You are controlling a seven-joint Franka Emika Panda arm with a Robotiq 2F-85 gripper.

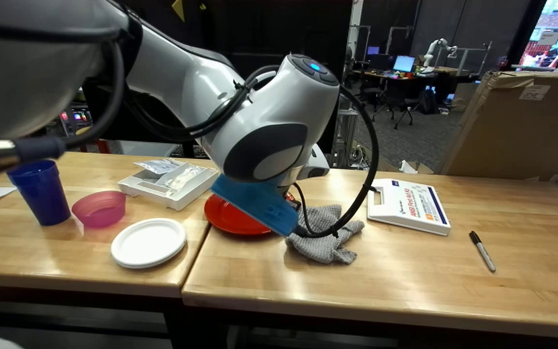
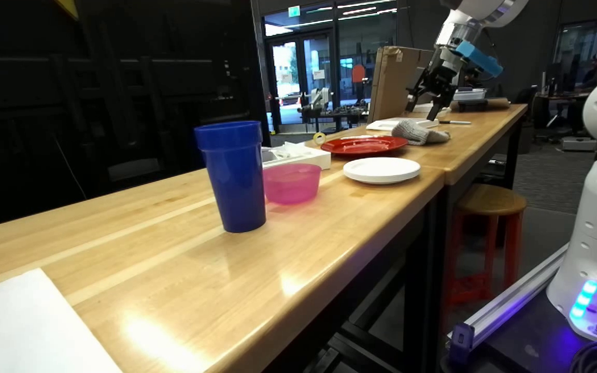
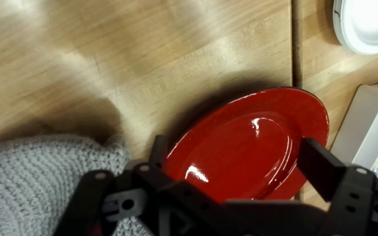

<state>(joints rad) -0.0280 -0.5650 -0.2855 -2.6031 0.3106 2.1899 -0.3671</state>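
gripper [image 3: 235, 146] has its jaws spread wide, holding nothing. it hangs over the red plate [image 3: 248, 137] and cloth [image 3: 44, 170]: in the wrist view the plate shows between the jaws, the cloth off to one side, partly behind the gripper. can't tell if a jaw touches the cloth. red plate lies face up on the table [image 1: 240, 276], rim reaching the seam [image 3: 296, 49]; arm [image 1: 279, 116] hides part of it in an exterior view. gray cloth is crumpled just beside it.

containers: tray [image 1: 155, 198] near the red plate, holds a pale wrapped bundle [image 1: 184, 178]; silver packet [image 1: 159, 166] at its back edge, can't tell if in or on it. bowl [image 2: 292, 184] is pink, upright, see-through, just beside the cup [image 2: 233, 176]. cup is blue, also upright; can't tell what's inside. white plates [image 1: 148, 242] stacked flat, near bowl and tray, across the seam from the red plate. first aid kit [image 1: 407, 206] flat, lid closed, contents hidden, near the cloth.

also: marker [image 1: 482, 251] near the kit, paper [image 2: 29, 326] by the cup, cardboard box [image 1: 516, 126] standing along the table's back edge.
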